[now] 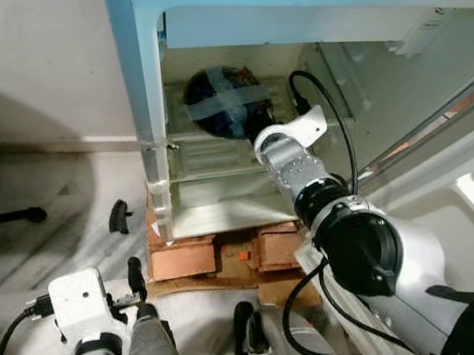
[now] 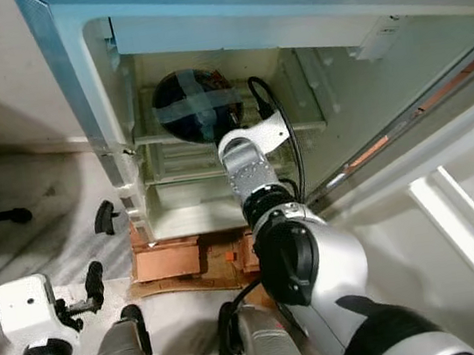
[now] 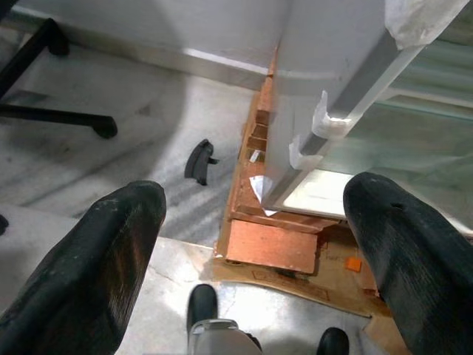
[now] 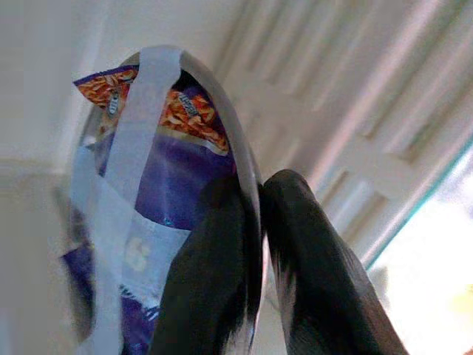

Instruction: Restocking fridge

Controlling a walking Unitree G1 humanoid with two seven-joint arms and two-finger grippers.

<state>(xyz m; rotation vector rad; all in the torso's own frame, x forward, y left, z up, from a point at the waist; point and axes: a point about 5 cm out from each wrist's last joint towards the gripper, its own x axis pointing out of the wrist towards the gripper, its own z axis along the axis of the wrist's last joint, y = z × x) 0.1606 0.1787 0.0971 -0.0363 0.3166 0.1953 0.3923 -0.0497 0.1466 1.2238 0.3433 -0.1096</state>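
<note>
A: Arms first. Where is the right one?

B: The right arm stretches forward and up from the near right into the open fridge. Its right gripper has both black fingers pressed together on the rim of a round bowl with snack packaging taped to it, pinching the rim.

A: And the bowl itself?

B: One bowl, its packaging dark blue and purple with pale tape strips crossing it and an orange picture near its top. It sits inside the fridge, at the far left of the compartment, above a glass shelf. I cannot tell whether it rests on the shelf or hangs from the grip.

A: The left arm?

B: Low at the near left, outside the fridge. The left gripper points towards the floor in front of the fridge's left corner, its two fingers spread wide with nothing between them.

A: What holds the fridge up?

B: Reddish bricks on a sheet of brown cardboard. I see at least two bricks across the front; how many lie behind them is hidden.

A: Anything else on the floor?

B: One small curved black piece on the marble, just left of the bricks. Further left, a chair base with two legs and two casters clearly showing.
</note>
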